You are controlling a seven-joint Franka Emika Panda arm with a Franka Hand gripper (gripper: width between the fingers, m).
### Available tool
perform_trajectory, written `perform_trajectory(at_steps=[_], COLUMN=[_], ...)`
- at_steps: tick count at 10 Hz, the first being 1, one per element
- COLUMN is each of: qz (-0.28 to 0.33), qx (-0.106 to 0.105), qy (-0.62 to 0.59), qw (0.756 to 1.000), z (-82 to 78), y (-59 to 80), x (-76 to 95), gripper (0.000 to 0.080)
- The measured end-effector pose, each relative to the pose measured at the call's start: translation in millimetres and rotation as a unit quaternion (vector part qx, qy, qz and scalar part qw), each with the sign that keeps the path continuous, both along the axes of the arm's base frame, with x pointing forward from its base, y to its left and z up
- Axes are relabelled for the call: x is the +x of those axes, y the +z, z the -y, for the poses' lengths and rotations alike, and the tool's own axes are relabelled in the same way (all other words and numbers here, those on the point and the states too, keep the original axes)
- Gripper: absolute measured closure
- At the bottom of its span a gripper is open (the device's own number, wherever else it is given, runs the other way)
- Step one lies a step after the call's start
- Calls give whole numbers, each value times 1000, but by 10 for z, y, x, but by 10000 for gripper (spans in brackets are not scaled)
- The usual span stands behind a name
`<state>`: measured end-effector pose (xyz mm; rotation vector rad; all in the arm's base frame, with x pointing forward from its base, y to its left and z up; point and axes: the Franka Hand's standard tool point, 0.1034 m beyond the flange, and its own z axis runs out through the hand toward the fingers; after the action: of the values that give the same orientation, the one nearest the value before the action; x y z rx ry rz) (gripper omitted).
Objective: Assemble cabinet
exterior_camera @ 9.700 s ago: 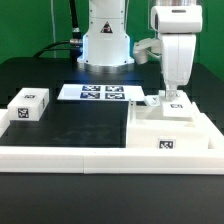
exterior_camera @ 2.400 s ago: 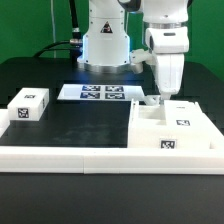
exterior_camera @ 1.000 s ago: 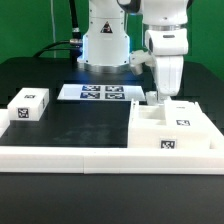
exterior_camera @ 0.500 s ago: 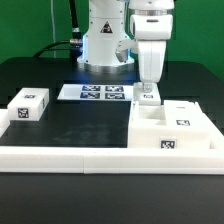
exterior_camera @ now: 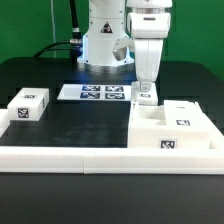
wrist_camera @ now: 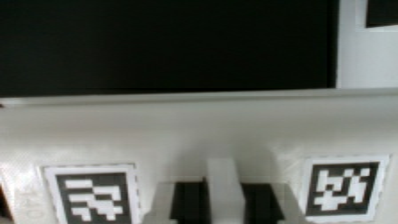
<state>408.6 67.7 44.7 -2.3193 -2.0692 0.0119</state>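
The cabinet body [exterior_camera: 178,128], a large white box with tags, lies at the exterior view's right. My gripper [exterior_camera: 146,90] points straight down over the body's far left corner. It is shut on a small white panel [exterior_camera: 146,99] that carries a tag and hangs just above that corner. In the wrist view the same panel [wrist_camera: 196,130] fills the lower half, with a tag on each side. My own fingers show at the bottom centre there. A second small white tagged panel [exterior_camera: 29,105] lies on the black table at the exterior view's left.
The marker board [exterior_camera: 100,93] lies flat at the back middle, in front of the robot base [exterior_camera: 105,40]. A long low white rail [exterior_camera: 70,157] runs across the table, with more black table in front of it. Black table surface [exterior_camera: 80,120] lies between the rail and the marker board.
My gripper has moved from over the cabinet body's right part toward the exterior view's left. It now holds the small panel at the body's far left corner.
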Motion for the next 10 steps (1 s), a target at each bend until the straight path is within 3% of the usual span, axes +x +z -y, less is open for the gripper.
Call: perform_trajectory(at_steps=[2, 6, 10], qz=[-2, -4, 11], qx=[-1, -1, -1], qy=[-1, -1, 6], qw=[1000, 1000, 1000], z=[4, 6, -40], y=[6, -3, 105], x=[85, 68, 106], gripper=[729, 729, 729])
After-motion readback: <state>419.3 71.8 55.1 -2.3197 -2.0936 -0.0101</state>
